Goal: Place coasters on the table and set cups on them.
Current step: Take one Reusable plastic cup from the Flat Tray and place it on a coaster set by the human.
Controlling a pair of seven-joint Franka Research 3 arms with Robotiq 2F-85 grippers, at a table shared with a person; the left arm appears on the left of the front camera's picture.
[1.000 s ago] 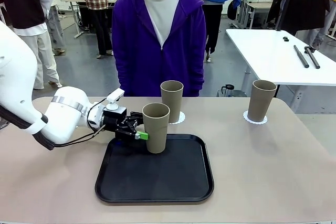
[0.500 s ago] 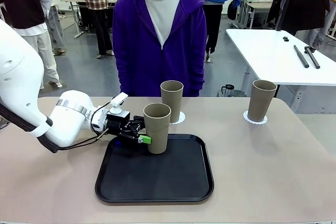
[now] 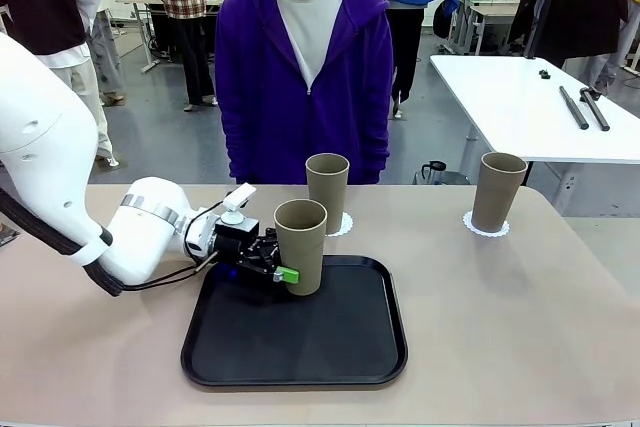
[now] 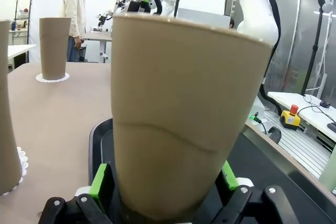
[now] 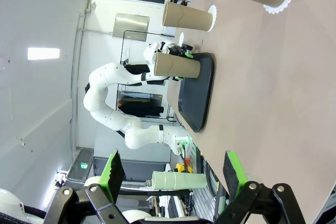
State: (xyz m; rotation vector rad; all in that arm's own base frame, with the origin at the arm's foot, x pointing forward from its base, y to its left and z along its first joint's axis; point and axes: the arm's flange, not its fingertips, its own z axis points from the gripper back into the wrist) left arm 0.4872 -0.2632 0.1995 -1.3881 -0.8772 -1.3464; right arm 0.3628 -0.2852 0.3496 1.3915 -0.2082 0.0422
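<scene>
My left gripper (image 3: pixel 283 269) stands spread wide around the lower part of a cup (image 3: pixel 300 245) standing upright on the black tray (image 3: pixel 350 347). Its green pads (image 4: pixel 99 181) flank the cup's sides; I cannot tell whether they touch it.

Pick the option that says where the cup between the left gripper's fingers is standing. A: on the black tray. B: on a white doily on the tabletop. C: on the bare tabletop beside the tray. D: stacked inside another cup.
A: the cup stands upright with its base on the black tray, the left gripper's green pads on either side of its lower part.
</scene>
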